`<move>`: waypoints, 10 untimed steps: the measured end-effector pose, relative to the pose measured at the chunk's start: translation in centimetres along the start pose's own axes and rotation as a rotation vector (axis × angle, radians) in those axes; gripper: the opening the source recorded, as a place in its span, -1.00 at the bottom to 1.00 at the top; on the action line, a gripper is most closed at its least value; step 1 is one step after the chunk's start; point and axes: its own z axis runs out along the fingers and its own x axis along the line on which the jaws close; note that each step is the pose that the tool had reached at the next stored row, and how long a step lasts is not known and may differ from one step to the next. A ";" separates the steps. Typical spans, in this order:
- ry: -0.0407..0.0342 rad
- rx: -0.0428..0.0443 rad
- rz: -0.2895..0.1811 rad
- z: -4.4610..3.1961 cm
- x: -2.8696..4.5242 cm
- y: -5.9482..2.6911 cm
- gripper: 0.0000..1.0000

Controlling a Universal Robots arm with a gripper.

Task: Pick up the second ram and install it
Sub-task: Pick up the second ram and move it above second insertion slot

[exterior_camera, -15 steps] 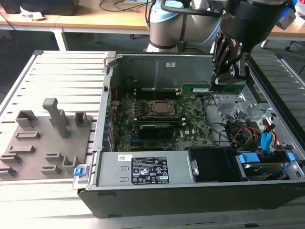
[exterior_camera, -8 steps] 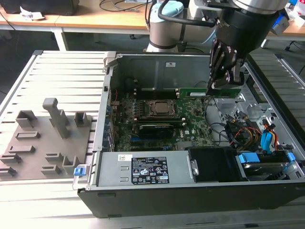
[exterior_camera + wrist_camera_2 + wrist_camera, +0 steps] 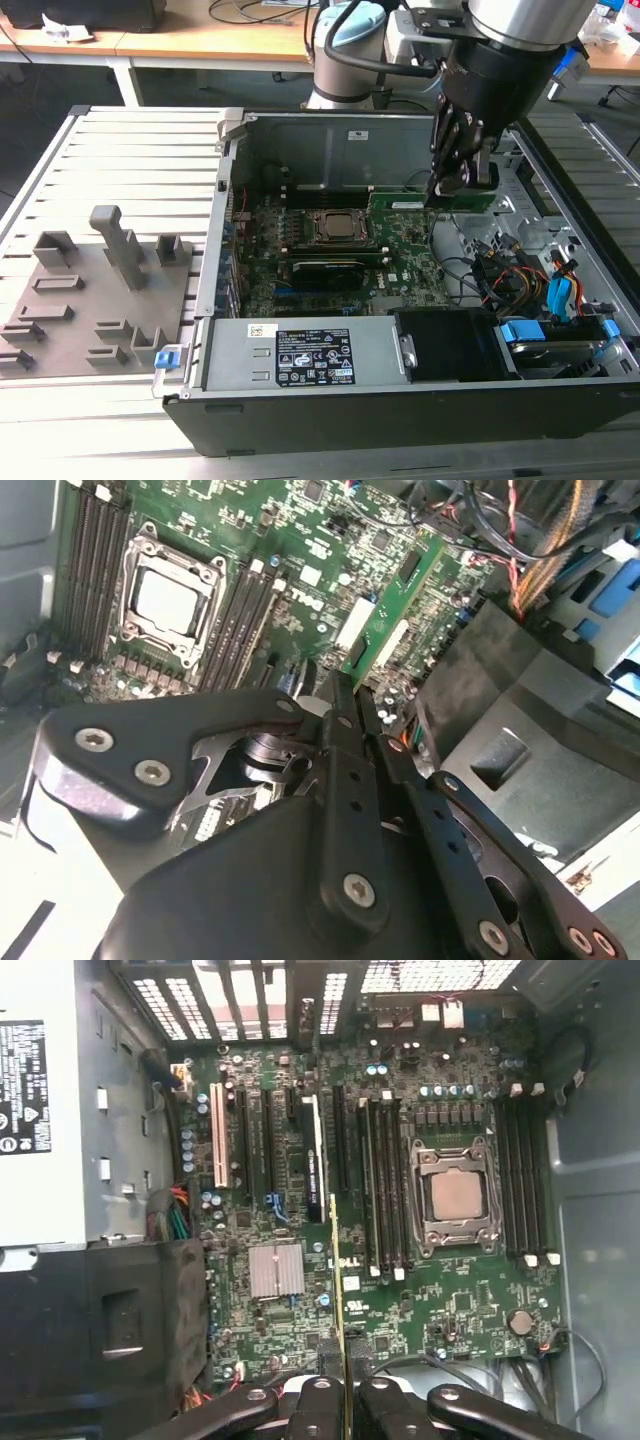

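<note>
The fingers (image 3: 340,770) are clamped across the flat faces of the second ram (image 3: 392,610), which juts beyond them: light, stiff, likely fragile.

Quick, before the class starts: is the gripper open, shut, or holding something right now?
Gripper: shut on the second ram, gripping it near the middle.

Case (image 3: 330,140) tally
One motherboard (image 3: 410,262), one CPU socket (image 3: 335,227), one ram stick (image 3: 400,203), one gripper (image 3: 452,188), one power supply (image 3: 300,355).
</note>
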 end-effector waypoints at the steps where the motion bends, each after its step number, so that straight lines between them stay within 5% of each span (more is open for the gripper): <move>1: 0.0000 0.0000 0.000 0.11 -0.42 0.04 -0.73; 4: -0.0001 0.0001 0.000 0.58 -1.26 0.32 -0.73; 10: 0.0001 0.0000 0.000 1.09 -1.25 1.02 -0.73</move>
